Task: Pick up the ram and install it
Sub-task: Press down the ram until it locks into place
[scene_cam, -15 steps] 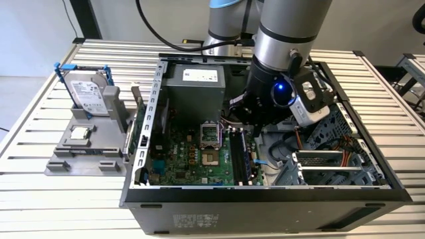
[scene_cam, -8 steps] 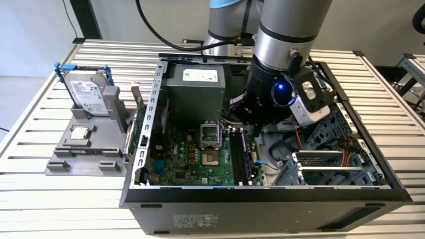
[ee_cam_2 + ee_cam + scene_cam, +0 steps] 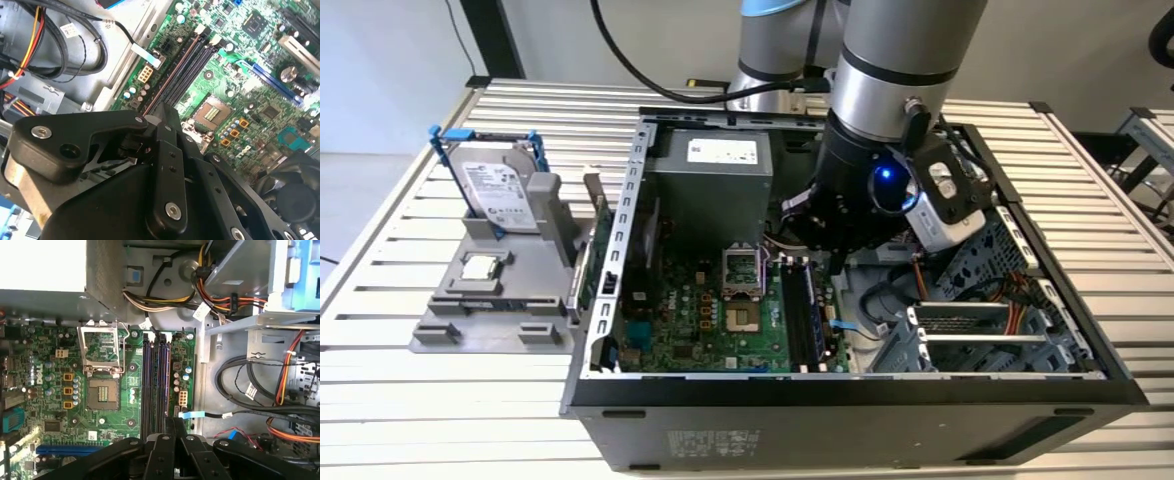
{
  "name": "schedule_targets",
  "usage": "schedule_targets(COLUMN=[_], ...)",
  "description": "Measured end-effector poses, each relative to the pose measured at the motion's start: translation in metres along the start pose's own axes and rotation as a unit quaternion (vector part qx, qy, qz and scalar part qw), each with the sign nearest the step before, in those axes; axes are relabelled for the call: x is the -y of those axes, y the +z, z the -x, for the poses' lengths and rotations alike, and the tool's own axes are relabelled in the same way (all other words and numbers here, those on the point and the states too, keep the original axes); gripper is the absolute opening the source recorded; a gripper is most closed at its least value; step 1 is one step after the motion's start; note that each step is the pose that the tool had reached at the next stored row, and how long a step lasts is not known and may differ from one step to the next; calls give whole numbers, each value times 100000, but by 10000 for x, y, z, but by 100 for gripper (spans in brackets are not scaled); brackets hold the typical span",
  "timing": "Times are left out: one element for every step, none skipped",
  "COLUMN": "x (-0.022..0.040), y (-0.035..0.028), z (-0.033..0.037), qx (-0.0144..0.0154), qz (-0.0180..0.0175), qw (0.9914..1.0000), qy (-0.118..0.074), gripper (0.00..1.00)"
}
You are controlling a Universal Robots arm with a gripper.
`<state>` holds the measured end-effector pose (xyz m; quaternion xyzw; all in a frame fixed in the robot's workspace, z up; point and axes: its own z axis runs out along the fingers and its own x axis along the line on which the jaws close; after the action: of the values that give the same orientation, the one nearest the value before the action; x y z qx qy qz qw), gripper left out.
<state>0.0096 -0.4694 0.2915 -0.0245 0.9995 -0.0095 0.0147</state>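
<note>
In the exterior view an open case point(image 3: 607, 330) lies in the middle of the slatted bench point(image 3: 400, 400), with the motherboard point(image 3: 694, 320) flat on its floor. The arm point(image 3: 901, 60) reaches down into the case, and the gripper point(image 3: 834, 262) hangs just above the far end of the memory slots point(image 3: 807, 315), which run along the board's edge on the exterior view's right. From here I cannot tell how its fingers stand. Near the bench's edge on the exterior view's left sits a grey fixture point(image 3: 480, 320). It holds an upright hard drive point(image 3: 494, 185) and a small chip point(image 3: 480, 267) lying flat.

In the first wrist view the gripper point(image 3: 173, 426) has its black fingers point(image 3: 167, 427) pressed together, with nothing visible between them. The tips are over the slots point(image 3: 147, 385). The ram point(image 3: 163, 385) appears to stand in the slot nearer the board's edge, as a dark strip along the slot's whole length. I cannot say whether it is fully seated. The open processor socket point(image 3: 102, 367) lies beside the slots, and cable bundles point(image 3: 250, 390) fill the bay past the board's edge.

In the second wrist view the gripper point(image 3: 162, 114) is again closed, directly over the slot ends. The ram point(image 3: 175, 72) shows as a thin reddish-edged line in the slot closest to the board's edge. I cannot tell whether the fingers touch it.
</note>
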Motion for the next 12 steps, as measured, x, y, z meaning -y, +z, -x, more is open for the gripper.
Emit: schedule_targets(x=[0,0,0,0,0,0,0,0,0,0,0,0], y=[0,0,0,0,0,0,0,1,0,1,1,1], z=[0,0,-1,-1,-1,-1,-1,-1,0,0,0,0], qx=[17,34,52,74,90,106,126,144,161,180,196,215], qz=[28,53,85,111,132,159,188,218,239,267,296,319], qw=[99996,99983,99963,99933,99896,99850,99799,99734,99667,99586,99503,99407], qy=[-928,-1822,-2718,-3664,-4565,-5466,-6334,-7288,-8154,-9080,-9949,-10867], gripper=[0,0,0,0,0,0,0,0,0,0,0,0])
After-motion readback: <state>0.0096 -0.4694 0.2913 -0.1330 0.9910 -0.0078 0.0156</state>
